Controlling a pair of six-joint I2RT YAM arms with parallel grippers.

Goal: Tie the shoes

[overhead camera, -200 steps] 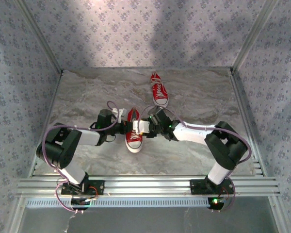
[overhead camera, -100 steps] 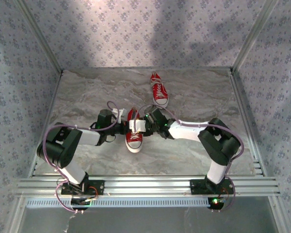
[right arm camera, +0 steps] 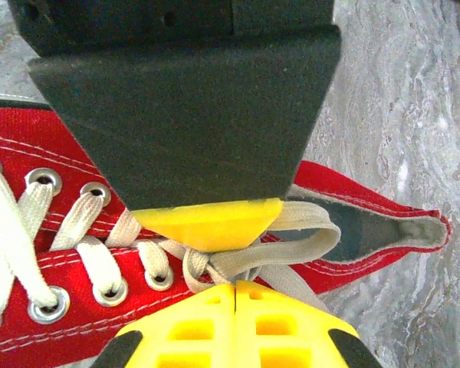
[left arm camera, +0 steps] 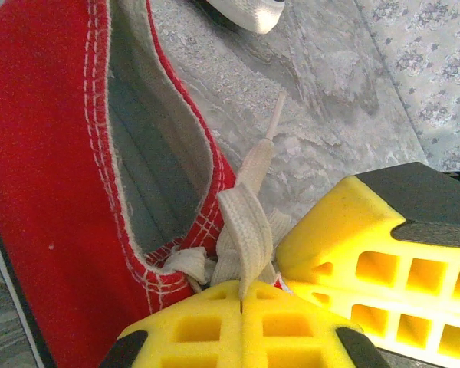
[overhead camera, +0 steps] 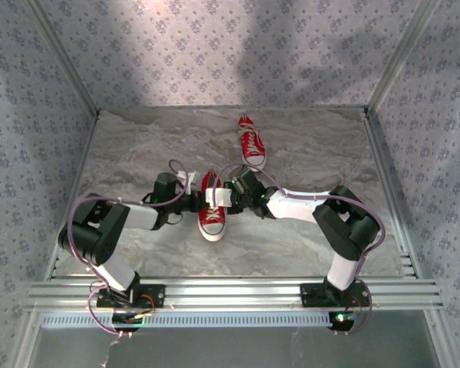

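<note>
The near red shoe (overhead camera: 211, 216) lies mid-table, toe toward the arms, and the far shoe (overhead camera: 251, 143) lies behind it. Both grippers meet over the near shoe's tongue. My left gripper (left arm camera: 241, 295) is shut on a white lace loop (left arm camera: 241, 230) beside the shoe's red collar (left arm camera: 54, 153). My right gripper (right arm camera: 235, 288) is shut on lace strands at the knot, where a lace loop (right arm camera: 295, 247) runs over the shoe's opening. In the top view the left gripper (overhead camera: 202, 201) and right gripper (overhead camera: 224, 199) nearly touch.
The left gripper's black and yellow finger (right arm camera: 192, 115) looms right above the right gripper's jaws. The right gripper's yellow fingers (left arm camera: 383, 253) press close to the left one. An aluminium rail (overhead camera: 230, 293) runs along the near edge, and patterned walls enclose the marbled table (overhead camera: 138, 146).
My right gripper has slid left onto the shoe's laces and closed there. The left gripper has kept its grip, and the near shoe has barely shifted.
</note>
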